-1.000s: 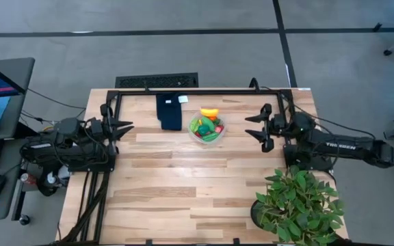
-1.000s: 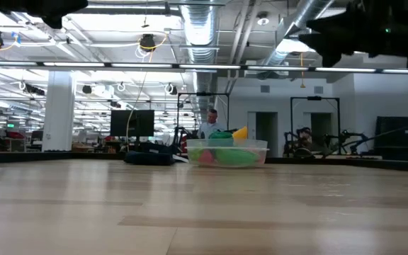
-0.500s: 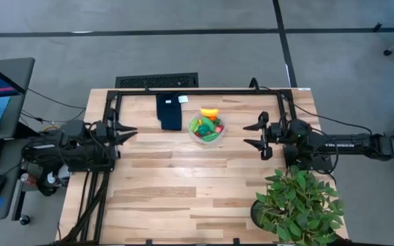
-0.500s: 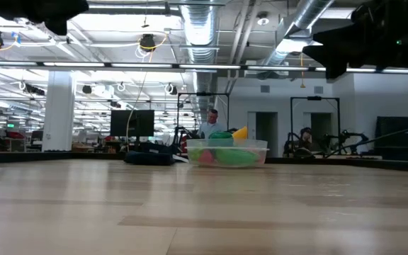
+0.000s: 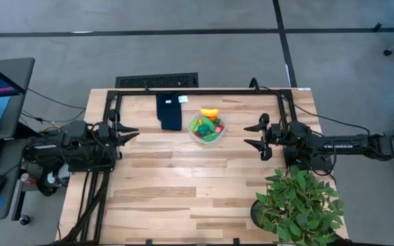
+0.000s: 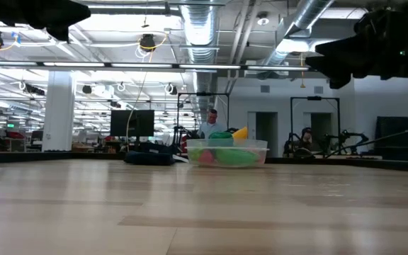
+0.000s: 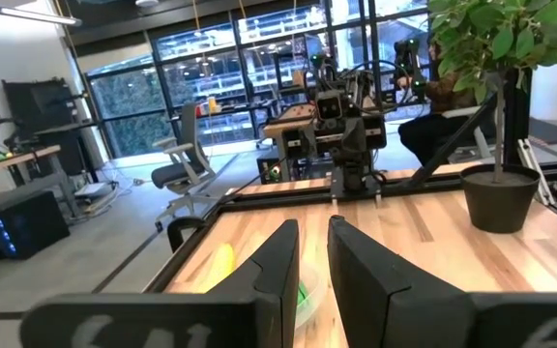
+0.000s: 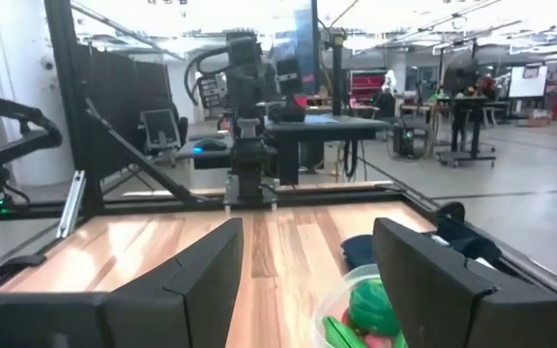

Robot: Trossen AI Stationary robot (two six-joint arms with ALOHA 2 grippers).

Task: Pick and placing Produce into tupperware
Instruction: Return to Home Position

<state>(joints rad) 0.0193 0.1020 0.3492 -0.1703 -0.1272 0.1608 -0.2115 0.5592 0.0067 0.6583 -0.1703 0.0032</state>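
Tupperware [image 5: 207,128] sitting at desk [image 5: 183,178] far-centre, produce [image 5: 208,121] heaping inside, banana [image 5: 210,112] poking over rim. Pieces likely light, hard, slick; gripping across narrow middle probably working best. Left gripper [image 5: 130,132] fingers pressing shut, empty; right gripper [image 5: 252,134] fingers standing apart, holding nothing

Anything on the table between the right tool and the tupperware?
Nothing: in the high view, only bare wooden table separates the open right tool from the tupperware holding the produce.
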